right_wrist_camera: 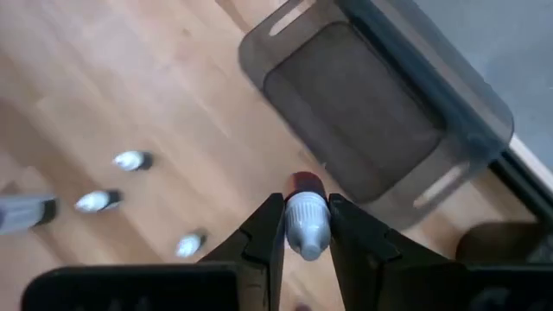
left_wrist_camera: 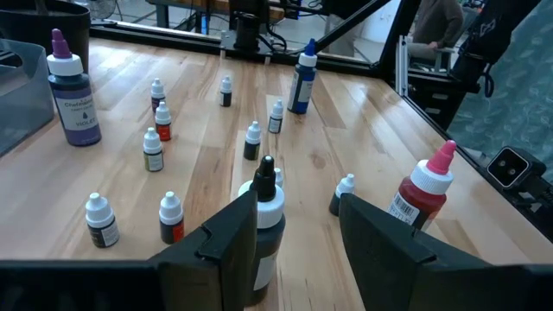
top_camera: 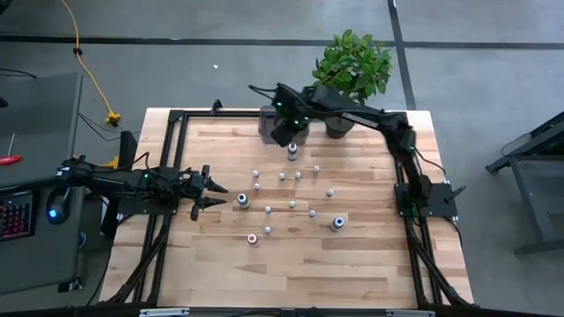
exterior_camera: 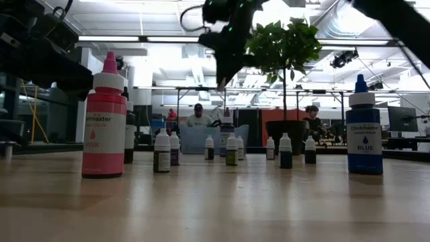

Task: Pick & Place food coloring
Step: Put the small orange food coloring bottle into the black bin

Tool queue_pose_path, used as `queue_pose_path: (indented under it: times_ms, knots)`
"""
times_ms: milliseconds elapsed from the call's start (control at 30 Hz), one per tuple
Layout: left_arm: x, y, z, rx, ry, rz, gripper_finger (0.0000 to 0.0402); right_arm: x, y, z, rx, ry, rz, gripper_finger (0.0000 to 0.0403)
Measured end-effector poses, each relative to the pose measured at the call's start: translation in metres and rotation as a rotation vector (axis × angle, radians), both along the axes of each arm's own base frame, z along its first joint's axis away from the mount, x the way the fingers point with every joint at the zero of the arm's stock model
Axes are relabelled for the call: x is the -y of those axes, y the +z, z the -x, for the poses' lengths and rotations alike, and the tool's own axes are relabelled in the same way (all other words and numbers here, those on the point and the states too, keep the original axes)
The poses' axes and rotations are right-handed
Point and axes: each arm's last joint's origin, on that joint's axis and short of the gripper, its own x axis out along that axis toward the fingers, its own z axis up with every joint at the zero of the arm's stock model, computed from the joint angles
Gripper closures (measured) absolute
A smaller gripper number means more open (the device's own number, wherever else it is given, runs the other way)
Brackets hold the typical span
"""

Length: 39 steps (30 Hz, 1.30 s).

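Right gripper (right_wrist_camera: 307, 226) clamped on a small white-capped food coloring bottle (right_wrist_camera: 306, 223), raised above the wooden table (top_camera: 352, 264) beside the grey tray (right_wrist_camera: 371, 112), left gripper (top_camera: 214, 195) open by the black-tipped bottle (left_wrist_camera: 266, 226), other bottles scattered mid-table

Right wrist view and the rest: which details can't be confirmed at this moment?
- Small bottle held in the right claw, right wrist view: label and colour unreadable, fingers cover its sides.
- Grey tray, high view: the right arm hides most of it, contents unseen.
- Small bottles, low view: labels too small to read.
- Left claw: open, touching nothing.
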Motion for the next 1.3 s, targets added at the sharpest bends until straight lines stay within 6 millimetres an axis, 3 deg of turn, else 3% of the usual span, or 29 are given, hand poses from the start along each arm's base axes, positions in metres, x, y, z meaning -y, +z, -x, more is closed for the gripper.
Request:
queue_pose_path:
  times_ms: [200, 433, 833, 1033, 1300]
  knots:
    - [0.000, 0.000, 0.000, 0.000, 0.000, 0.000, 0.0238, 0.029, -0.032, -0.019, -0.060, 0.008, -0.022, 0.0333]
    - [0.000, 0.000, 0.000, 0.000, 0.000, 0.000, 0.0238, 0.058, -0.070, -0.017, -0.121, -0.039, -0.032, 0.0328]
    - [0.000, 0.000, 0.000, 0.000, 0.000, 0.000, 0.0238, 0.097, -0.077, 0.003, -0.115, -0.192, -0.054, 0.0326]
    - [0.000, 0.000, 0.000, 0.000, 0.000, 0.000, 0.0238, 0.112, -0.097, 0.006, -0.121, -0.241, -0.117, 0.0329]
    - [0.000, 0.000, 0.000, 0.000, 0.000, 0.000, 0.0238, 0.124, -0.107, 0.010, -0.123, -0.301, -0.121, 0.0325]
